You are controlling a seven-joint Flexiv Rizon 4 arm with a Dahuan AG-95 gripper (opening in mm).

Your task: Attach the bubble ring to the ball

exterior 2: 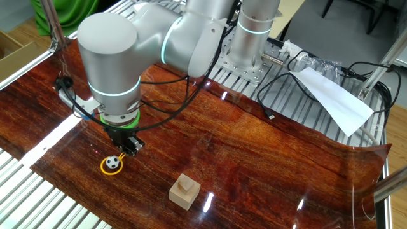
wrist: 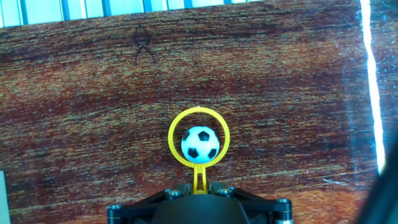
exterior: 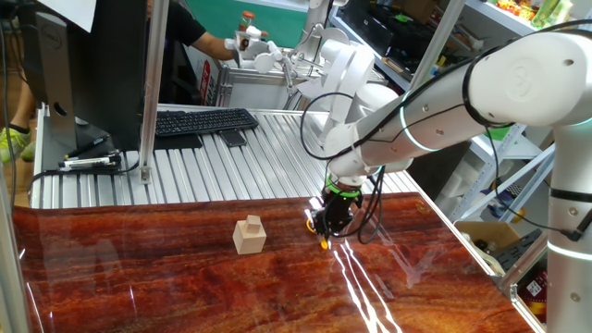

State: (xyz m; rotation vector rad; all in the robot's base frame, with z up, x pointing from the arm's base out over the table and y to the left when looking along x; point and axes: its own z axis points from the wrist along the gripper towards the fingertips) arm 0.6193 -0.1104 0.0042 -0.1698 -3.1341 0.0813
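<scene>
The bubble ring is a small bright yellow loop with a short stem. It is held just above the dark wooden table, and its loop surrounds a small black-and-white ball. My gripper is shut on the ring's stem, low over the table. In the other fixed view the ring and the ball lie just below and left of my gripper. In one fixed view my gripper hides most of the ring; only a yellow bit shows.
A pale wooden block stands on the table left of the gripper; it also shows in the other fixed view. A keyboard lies on the metal slats behind. Black cables and a white paper lie near the arm's base.
</scene>
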